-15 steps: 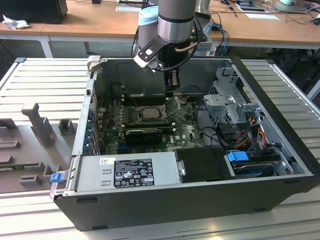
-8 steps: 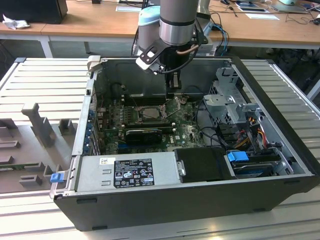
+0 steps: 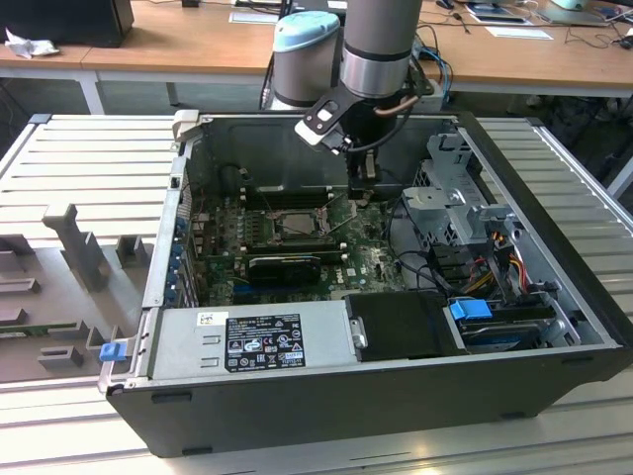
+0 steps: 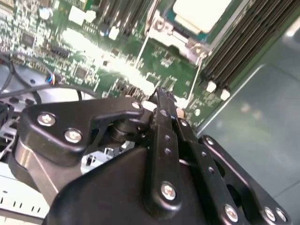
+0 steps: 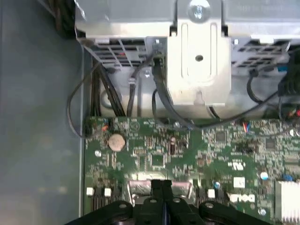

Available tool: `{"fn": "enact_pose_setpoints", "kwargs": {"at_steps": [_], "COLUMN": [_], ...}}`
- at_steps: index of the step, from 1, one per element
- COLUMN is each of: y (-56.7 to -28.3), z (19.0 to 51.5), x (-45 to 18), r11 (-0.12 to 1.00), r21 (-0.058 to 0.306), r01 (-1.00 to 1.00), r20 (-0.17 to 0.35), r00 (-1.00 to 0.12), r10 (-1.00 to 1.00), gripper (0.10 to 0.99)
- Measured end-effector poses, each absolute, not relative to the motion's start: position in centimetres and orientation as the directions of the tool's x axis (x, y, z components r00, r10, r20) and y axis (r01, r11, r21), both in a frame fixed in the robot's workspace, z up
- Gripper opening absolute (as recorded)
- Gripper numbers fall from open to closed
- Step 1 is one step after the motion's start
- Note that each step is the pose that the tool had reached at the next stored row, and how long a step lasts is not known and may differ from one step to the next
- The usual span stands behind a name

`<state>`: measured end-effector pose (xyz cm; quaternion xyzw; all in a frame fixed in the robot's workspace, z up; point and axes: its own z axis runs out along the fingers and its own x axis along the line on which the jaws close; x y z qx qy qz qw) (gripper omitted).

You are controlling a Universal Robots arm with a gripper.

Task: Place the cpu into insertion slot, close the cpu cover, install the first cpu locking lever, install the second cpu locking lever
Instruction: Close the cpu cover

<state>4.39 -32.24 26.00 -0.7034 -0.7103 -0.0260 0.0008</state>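
We find the black two-finger gripper (image 3: 363,184) low inside the open dark computer case (image 3: 396,396), just beside the square dark insertion slot (image 3: 318,224) on the exterior view's right. In the second wrist view its fingertips (image 4: 161,98) are pressed together with nothing visible between them. The pale flat square cpu (image 4: 201,13) sits in the slot, framed by the thin silver cpu cover (image 4: 187,43).

We judge a lever step to be in hand. Bear squarely on the thin silver locking lever (image 4: 143,54), press steadily, and keep clear of the long black memory slots (image 4: 243,42).
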Motion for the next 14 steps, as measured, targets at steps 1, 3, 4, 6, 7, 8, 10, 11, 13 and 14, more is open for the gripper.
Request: {"fn": "enact_pose_setpoints", "kwargs": {"at_steps": [1,3,4,6,7,8,10,11,13,14], "y": [-32.2,-32.2,-32.2,-32.2,-32.2,-32.2,-32.2,-32.2,-32.2,-32.2], "z": [26.0,25.9,25.9,25.6,25.2,25.0,24.5,24.5,24.5,24.5], "x": [4.8,5.2,5.5,6.1,6.5,6.6,6.6,6.5,6.4,6.3], "r11": [0.010,0.011,0.012,0.013,0.013,0.013,0.013,0.013,0.013,0.013], "r21": [0.036,0.036,0.036,0.036,0.036,0.036,0.033,0.027,0.026,0.025], "r01": [0.999,0.999,0.999,0.999,0.999,0.999,0.999,1.000,1.000,1.000], "r20": [0.038,0.038,0.037,0.038,0.038,0.038,0.038,0.037,0.038,0.038], "r00": [-0.011,-0.012,-0.013,-0.014,-0.014,-0.014,-0.014,-0.014,-0.014,-0.014], "r10": [0.999,0.999,0.999,0.999,0.999,0.999,0.999,0.999,0.999,0.999], "gripper": [0.106,0.106,0.106,0.106,0.106,0.106,0.106,0.106,0.106,0.106]}}
